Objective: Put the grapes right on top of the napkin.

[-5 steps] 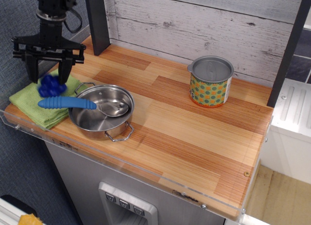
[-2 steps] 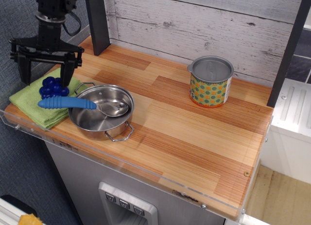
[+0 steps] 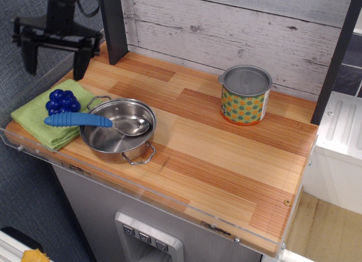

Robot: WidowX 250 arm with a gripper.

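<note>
The grapes (image 3: 61, 101), a small bunch of glossy deep-blue balls, lie on the light green napkin (image 3: 35, 116) at the counter's left end. My gripper (image 3: 55, 63) hangs open and empty well above them, its two black fingers spread wide, one finger (image 3: 27, 56) on the left and one on the right. Nothing is between the jaws.
A steel pot (image 3: 119, 132) stands just right of the napkin, with a blue-handled spoon (image 3: 79, 120) resting in it, its handle reaching over the napkin below the grapes. A patterned tin can (image 3: 244, 95) stands at the back right. A dark post (image 3: 113, 25) rises behind the gripper.
The gripper opened, left the grapes on the napkin, and rose straight up away from them. The grapes now rest still on the cloth.
</note>
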